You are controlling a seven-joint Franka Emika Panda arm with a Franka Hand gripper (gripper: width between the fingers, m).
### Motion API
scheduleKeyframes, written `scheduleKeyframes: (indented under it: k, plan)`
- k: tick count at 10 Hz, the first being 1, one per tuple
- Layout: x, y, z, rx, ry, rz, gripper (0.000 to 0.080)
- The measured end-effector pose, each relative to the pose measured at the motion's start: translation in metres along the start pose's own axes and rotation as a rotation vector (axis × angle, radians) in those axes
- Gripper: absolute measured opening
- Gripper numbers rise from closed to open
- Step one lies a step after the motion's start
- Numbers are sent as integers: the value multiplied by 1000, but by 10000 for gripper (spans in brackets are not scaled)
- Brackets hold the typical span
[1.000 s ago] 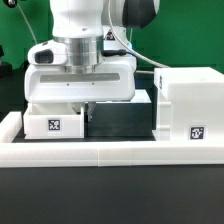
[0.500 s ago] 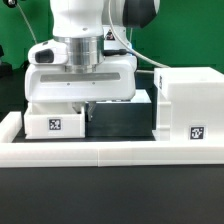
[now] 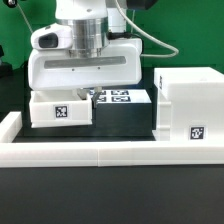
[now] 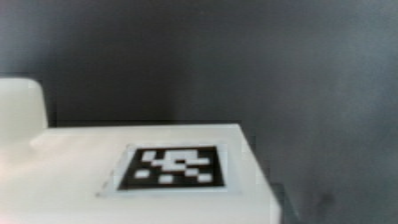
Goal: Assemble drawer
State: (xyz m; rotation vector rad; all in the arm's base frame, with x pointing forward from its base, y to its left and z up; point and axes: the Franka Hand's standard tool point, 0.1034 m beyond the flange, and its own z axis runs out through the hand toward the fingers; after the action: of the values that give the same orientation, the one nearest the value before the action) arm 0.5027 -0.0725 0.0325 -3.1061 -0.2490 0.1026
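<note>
A small white tray [image 3: 58, 112] with a square tag on its front hangs a little above the table at the exterior view's left. My gripper [image 3: 82, 96] is directly over it, shut on its right wall; a dark fingertip [image 3: 85, 95] shows at that edge. The large boxy housing [image 3: 190, 108] with its own tag stands at the exterior view's right. The wrist view shows a white tagged face [image 4: 89, 150], seemingly the tray, with a white bump [image 4: 18, 105] beside it; no fingers show there. The second tray is out of view.
The long low white border wall [image 3: 100, 152] runs along the front. The marker board [image 3: 122, 97] lies behind the tray, between it and the housing. A white cable [image 3: 160, 55] loops from the wrist to the right. Green backdrop behind.
My gripper has risen and the small tray has risen with it, off the table. The marker board behind it, partly hidden before, now shows more. The housing has not moved.
</note>
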Motion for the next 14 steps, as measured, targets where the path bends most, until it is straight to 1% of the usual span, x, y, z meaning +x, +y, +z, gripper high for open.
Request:
scheduleKeyframes:
  k: [1, 2, 4, 5, 6, 8, 10, 12, 14]
  plan:
    - [0, 0, 0, -1, 0, -92, 42]
    - [2, -2, 2, -9, 3, -197, 42]
    - [5, -11, 1, -10, -2, -395, 42]
    - [7, -16, 1, -13, 4, -422, 42]
    - [8, -17, 2, -22, 10, -470, 42]
    - [6, -13, 3, -24, 6, -590, 42]
    - [6, -13, 3, -24, 4, -681, 42]
    - [14, -18, 3, -58, 3, -896, 42]
    - [18, -21, 2, -73, -7, -1049, 42]
